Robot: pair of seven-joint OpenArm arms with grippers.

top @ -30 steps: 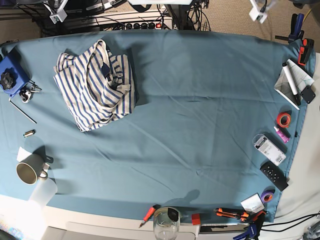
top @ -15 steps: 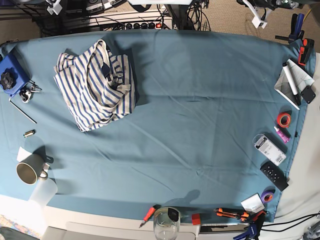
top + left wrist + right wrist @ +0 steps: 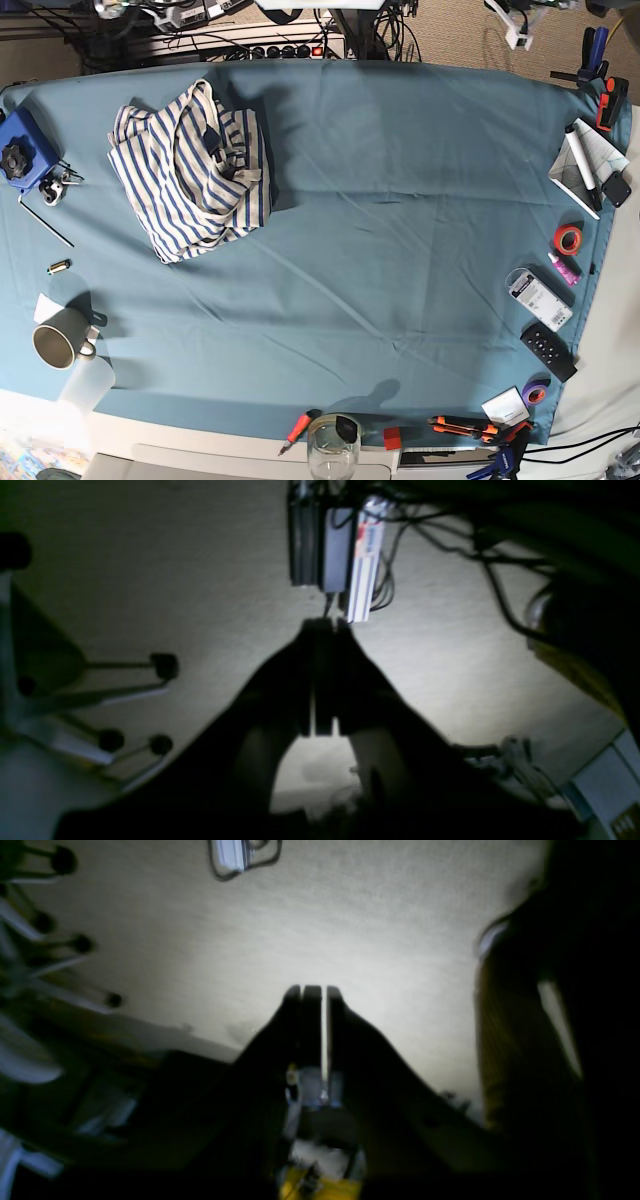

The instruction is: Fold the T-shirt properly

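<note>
The T-shirt [image 3: 190, 170], cream-white with blue stripes, lies crumpled in a heap at the far left of the teal table cloth [image 3: 400, 220]. No gripper touches it. My left gripper [image 3: 325, 625] is shut and empty, a dark outline over pale carpet beyond the table. My right gripper [image 3: 315, 990] is also shut and empty over carpet. In the base view only parts of both arms show, at the top left and top right edges. The T-shirt is out of both wrist views.
A blue box [image 3: 20, 145], a hex key [image 3: 45, 222] and a mug [image 3: 58, 343] line the left edge. A glass [image 3: 332, 450] and screwdriver [image 3: 297, 430] sit at the front. Markers [image 3: 585, 165], orange tape [image 3: 569, 238] and a remote [image 3: 548, 351] line the right edge.
Both arms have shifted and come lower at the top edge of the base view and show about as much there. The T-shirt has not moved.
</note>
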